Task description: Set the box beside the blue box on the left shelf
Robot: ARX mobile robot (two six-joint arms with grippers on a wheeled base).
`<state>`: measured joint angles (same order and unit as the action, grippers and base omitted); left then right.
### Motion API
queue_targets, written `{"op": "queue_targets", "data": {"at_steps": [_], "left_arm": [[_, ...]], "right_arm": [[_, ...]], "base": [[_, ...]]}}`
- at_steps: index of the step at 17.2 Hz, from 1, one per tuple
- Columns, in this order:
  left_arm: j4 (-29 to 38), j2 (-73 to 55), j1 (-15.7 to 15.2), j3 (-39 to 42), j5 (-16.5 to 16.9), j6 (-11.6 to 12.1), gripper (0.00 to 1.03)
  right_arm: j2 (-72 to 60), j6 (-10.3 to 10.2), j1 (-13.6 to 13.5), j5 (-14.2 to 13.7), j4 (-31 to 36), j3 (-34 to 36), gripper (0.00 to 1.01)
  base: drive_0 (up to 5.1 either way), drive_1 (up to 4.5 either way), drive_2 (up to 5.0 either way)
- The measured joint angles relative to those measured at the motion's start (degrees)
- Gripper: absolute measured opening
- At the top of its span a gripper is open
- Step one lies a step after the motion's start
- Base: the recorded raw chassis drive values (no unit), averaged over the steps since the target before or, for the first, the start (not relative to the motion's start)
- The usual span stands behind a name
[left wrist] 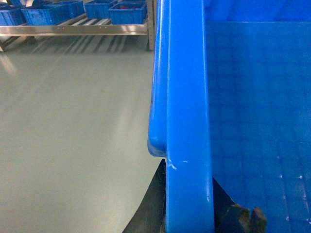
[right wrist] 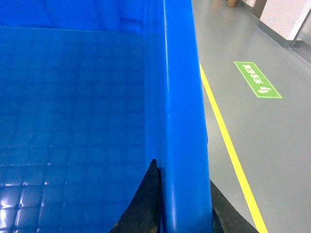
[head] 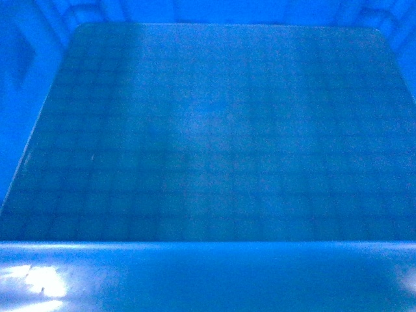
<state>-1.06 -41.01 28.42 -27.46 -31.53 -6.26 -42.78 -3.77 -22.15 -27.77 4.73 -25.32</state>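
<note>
box (head: 208, 136) – glossy blue plastic, grid-patterned | floor (left wrist: 73, 136) – smooth, matt grey

The head camera looks steeply down, very close, into the large bright-blue plastic crate (head: 208, 143). Each wrist camera sits hard against one opposite rim, sharing that grid-patterned floor (left wrist: 257, 145).

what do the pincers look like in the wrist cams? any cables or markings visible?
Little shows. The left pincer appears as black, wedge-shaped fingers either side of the box rim, one tip looking worn and greyish. The right pincer has matching matte black tapered fingers. No cables, markings or arm links are in view.
</note>
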Motion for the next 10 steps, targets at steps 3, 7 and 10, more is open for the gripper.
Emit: {"op": "queue_targets", "data": {"at_steps": [3, 7, 10], "left_arm": [[0.09, 0.02, 0.00, 0.00, -0.02, 0.00, 0.07], [0.07, -0.02, 0.00, 0.00, 0.00, 0.02, 0.07], [0.17, -0.02, 0.00, 0.00, 0.02, 0.00, 0.07]], "right_arm": [[0.04, 0.00, 0.00, 0.00, 0.02, 0.00, 0.10], [0.00, 0.00, 0.00, 0.00, 0.00, 0.00, 0.10], [0.07, 0.00, 0.02, -0.02, 0.07, 0.00, 0.10]], "base": [[-1.5, -1.54, -1.5], [-1.5, -1.54, -1.5], [-1.5, -1.54, -1.5]]}}
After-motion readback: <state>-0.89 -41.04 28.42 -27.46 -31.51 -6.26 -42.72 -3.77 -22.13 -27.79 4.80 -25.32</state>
